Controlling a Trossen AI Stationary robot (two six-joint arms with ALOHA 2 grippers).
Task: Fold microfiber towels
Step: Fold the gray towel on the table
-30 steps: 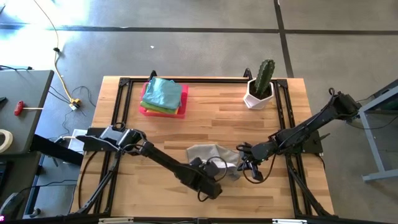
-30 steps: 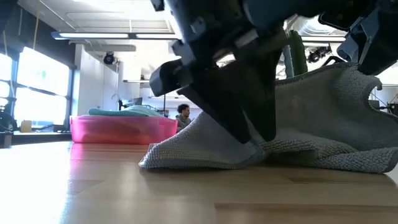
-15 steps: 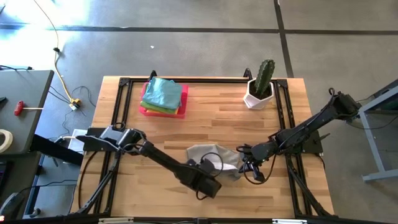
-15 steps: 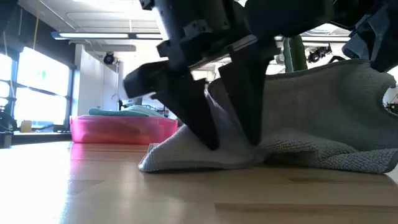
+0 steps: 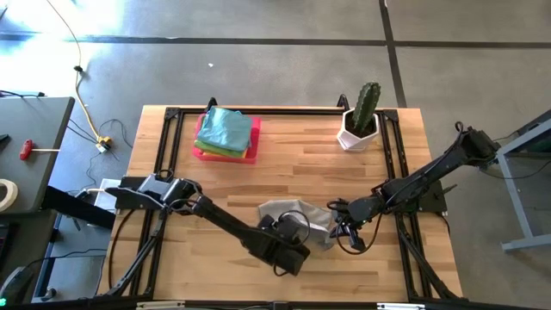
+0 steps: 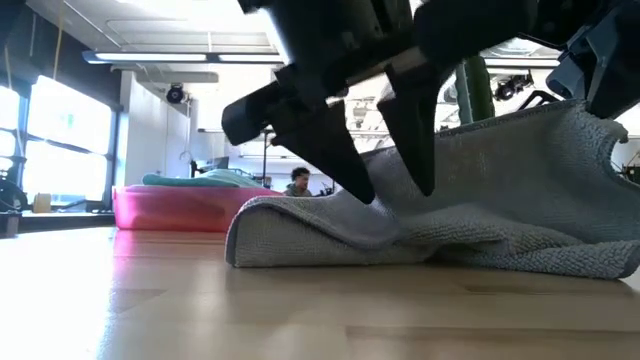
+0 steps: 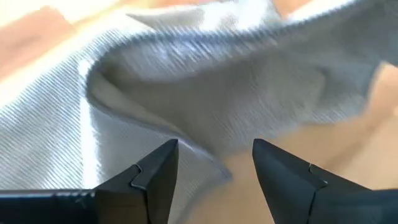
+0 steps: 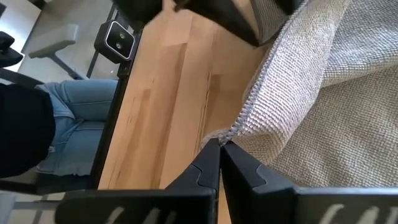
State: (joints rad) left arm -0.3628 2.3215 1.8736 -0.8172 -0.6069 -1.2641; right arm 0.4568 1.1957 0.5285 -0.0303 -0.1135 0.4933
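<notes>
Overhead view straight down, low view level, both sharing grey towel (image 5: 293,214)

Grey towel (image 5: 293,213) on pale wood table (image 5: 284,155); pink tray (image 5: 225,151) of teal, green, yellow cloths (image 5: 227,129).

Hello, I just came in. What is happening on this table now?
Two robot arms are folding a grey towel near the front of the wooden table. The right gripper is shut on the towel's edge and holds it raised. The left gripper is open just above the cloth, gripping nothing. More folded towels lie stacked on a pink tray at the back, near a potted cactus.
</notes>
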